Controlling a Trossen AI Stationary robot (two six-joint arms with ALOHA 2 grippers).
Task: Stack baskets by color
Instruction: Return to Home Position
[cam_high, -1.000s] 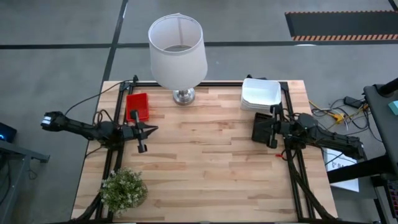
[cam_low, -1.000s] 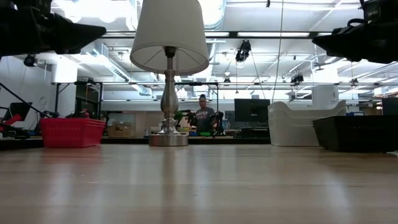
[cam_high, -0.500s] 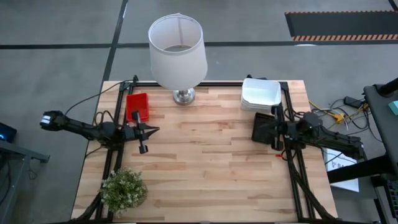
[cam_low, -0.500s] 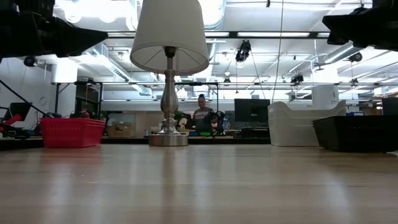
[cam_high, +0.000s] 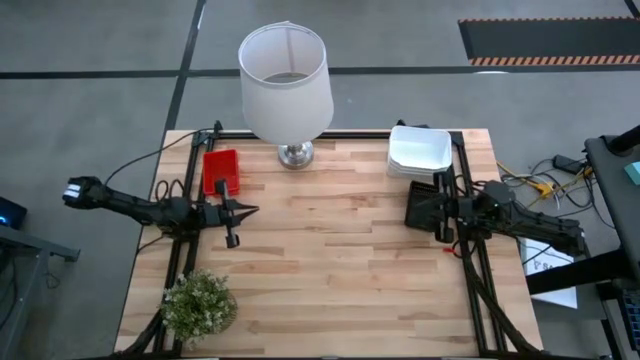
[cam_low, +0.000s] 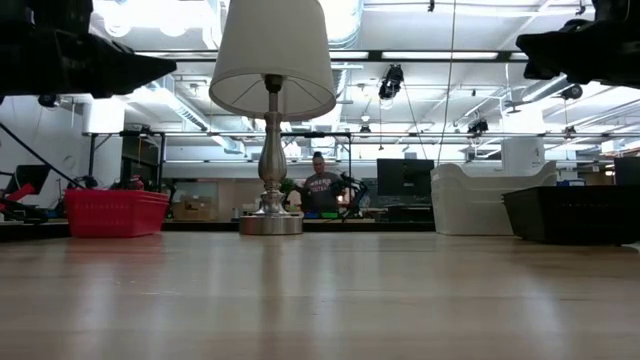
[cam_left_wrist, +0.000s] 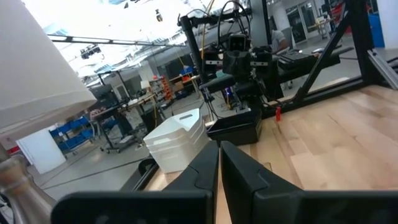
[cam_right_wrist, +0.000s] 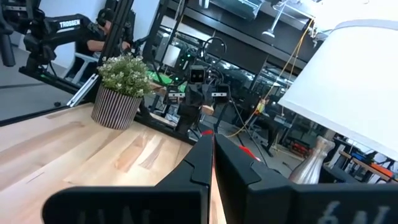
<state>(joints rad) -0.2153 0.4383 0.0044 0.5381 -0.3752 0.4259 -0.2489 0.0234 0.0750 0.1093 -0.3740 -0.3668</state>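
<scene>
The red baskets (cam_high: 222, 172) stand on the table at the far left, beside the lamp. A stack of white baskets (cam_high: 420, 152) sits at the far right, its rims showing one above another in the left wrist view (cam_left_wrist: 177, 140). Just nearer than it stand the black baskets (cam_high: 414, 212) (cam_low: 575, 213). My left gripper (cam_high: 250, 208) (cam_left_wrist: 219, 155) hangs shut near the red baskets, pointing toward the table's right. My right gripper (cam_high: 432, 207) (cam_right_wrist: 211, 146) hangs shut above the black baskets, pointing toward the left. Neither touches anything.
A lamp with a white shade (cam_high: 285, 70) stands on its metal foot (cam_high: 295, 154) at the far middle. A small potted plant (cam_high: 200, 305) sits at the near left corner. The middle of the wooden table (cam_high: 330, 260) is bare. A person (cam_low: 322, 185) is far behind the table.
My right gripper has turned a little at the wrist, and its tip has tipped slightly upward. It stays shut above the black baskets. The baskets have not moved.
</scene>
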